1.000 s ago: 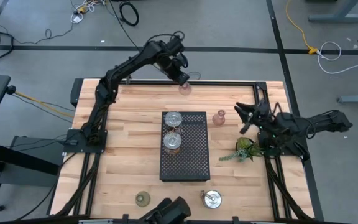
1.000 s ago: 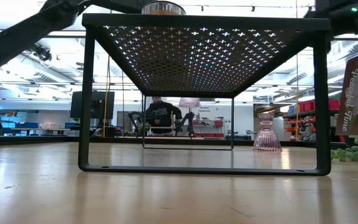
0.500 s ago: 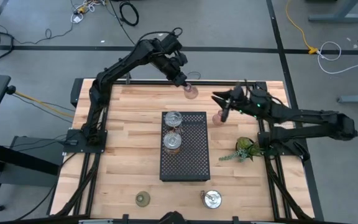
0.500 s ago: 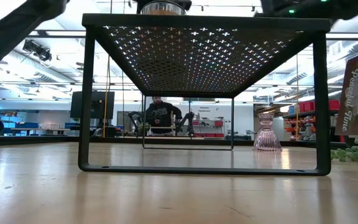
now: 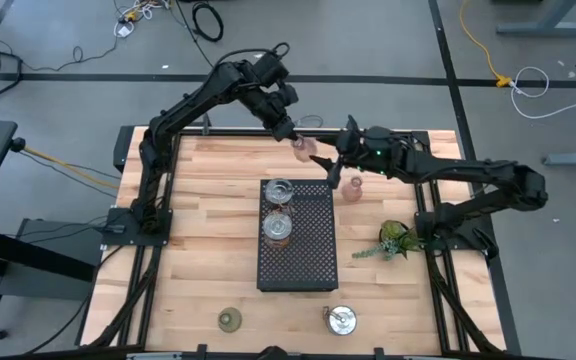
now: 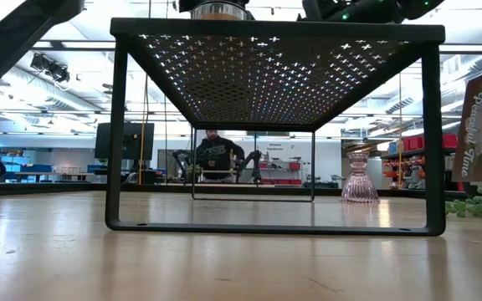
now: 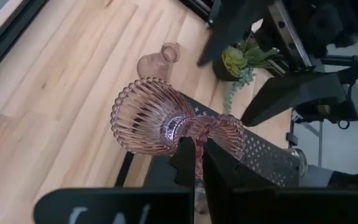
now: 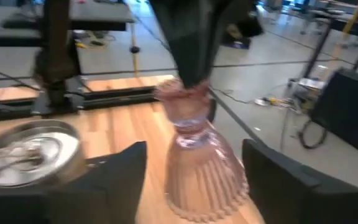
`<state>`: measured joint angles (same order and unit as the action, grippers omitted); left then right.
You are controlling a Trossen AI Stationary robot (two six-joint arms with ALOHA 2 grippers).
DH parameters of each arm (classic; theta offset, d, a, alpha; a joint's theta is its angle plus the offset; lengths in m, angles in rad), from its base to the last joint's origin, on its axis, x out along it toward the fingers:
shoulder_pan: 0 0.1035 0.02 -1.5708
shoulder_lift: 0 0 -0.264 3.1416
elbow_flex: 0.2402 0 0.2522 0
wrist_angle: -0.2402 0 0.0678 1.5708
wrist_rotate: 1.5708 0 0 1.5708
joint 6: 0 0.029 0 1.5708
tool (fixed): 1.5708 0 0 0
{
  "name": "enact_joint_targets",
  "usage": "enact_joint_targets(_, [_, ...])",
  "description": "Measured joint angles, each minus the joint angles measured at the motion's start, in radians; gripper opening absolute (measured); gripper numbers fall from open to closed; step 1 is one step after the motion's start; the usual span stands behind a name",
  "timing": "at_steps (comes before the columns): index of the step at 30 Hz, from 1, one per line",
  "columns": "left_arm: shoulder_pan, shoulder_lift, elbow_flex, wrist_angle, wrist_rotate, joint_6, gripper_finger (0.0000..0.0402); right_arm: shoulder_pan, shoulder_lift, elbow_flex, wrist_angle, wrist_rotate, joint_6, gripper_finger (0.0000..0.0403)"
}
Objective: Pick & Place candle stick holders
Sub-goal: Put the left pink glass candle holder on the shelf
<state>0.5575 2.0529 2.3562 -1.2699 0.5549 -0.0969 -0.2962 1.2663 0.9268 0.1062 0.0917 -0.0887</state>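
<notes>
The left end effector (image 7: 194,158) pinches a pink holder (image 7: 166,121) aloft; the right end effector (image 5: 330,168), fingers spread, flanks it.

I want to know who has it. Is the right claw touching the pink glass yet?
Apart. In the right wrist view the pink holder stands between the right gripper's open fingers with gaps; the left gripper holds it.

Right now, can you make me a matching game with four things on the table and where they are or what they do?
Things:
1. left tool
2. green holder
3. tray
4. plant

Places or states:
a. carries two silvery holders
b. lies by the right arm's base
c. grips a lifted pink holder
d. sits at the table edge farthest from both tools

Pairs: 1-c, 2-d, 3-a, 4-b
</notes>
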Motion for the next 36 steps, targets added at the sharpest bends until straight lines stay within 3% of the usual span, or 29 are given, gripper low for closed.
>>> enact_joint_targets(5, [0.000, 0.000, 0.000, 0.003, 0.000, 0.004, 0.0010, -0.003, 0.027, 0.004, 0.028, -0.005, 0.001, 0.0319])
enact_joint_targets(12, [0.000, 0.000, 0.000, 0.002, 0.019, 0.004, 0.0010, -0.001, 0.102, 0.002, 0.142, -0.011, 0.001, 0.0323])
enact_joint_targets(17, [0.000, 0.000, 0.000, 0.002, 0.034, 0.004, 0.0010, -0.020, 0.102, 0.002, 0.191, 0.012, -0.002, 0.0306])
enact_joint_targets(24, [0.000, 0.001, 0.000, 0.002, 0.038, 0.003, 0.0010, -0.037, 0.131, 0.005, 0.208, -0.066, -0.001, 0.0275])
enact_joint_targets(31, [0.000, 0.001, 0.000, 0.008, 0.058, 0.004, 0.0010, -0.030, 0.220, 0.107, 0.184, -0.097, 0.001, 0.0260])
enact_joint_targets(36, [0.002, 0.002, 0.000, 0.007, 0.054, 0.004, 0.0010, -0.027, 0.250, 0.181, 0.021, -0.067, -0.006, 0.0195])
